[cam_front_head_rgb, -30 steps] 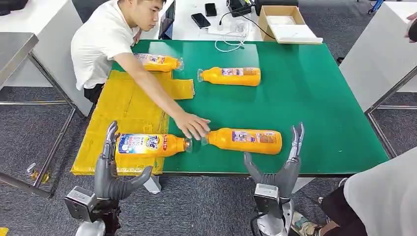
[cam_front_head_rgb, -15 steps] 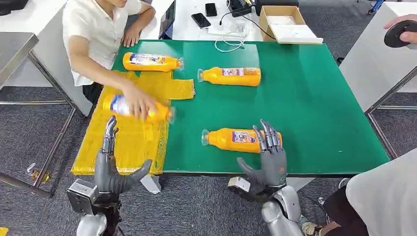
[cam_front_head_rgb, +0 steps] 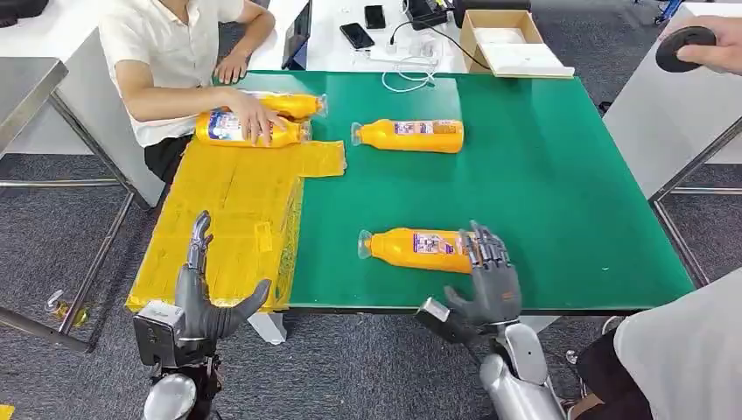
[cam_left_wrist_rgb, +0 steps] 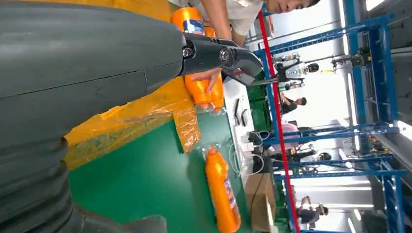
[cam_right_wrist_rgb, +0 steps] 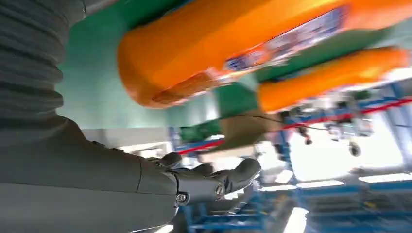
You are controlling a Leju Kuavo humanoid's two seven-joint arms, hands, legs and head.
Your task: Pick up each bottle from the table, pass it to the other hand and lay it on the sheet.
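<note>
Orange bottle [cam_front_head_rgb: 424, 248] lies on its side near the green table's [cam_front_head_rgb: 569, 175] front edge. Head view: right hand [cam_front_head_rgb: 486, 280] at its base, fingers spread, nothing held; left hand [cam_front_head_rgb: 203, 293] open, waiting by the sheet [cam_front_head_rgb: 232, 210].

Right wrist view: bottle [cam_right_wrist_rgb: 233, 43] close, ungripped. Step: pickup. Next: close round the body.
</note>
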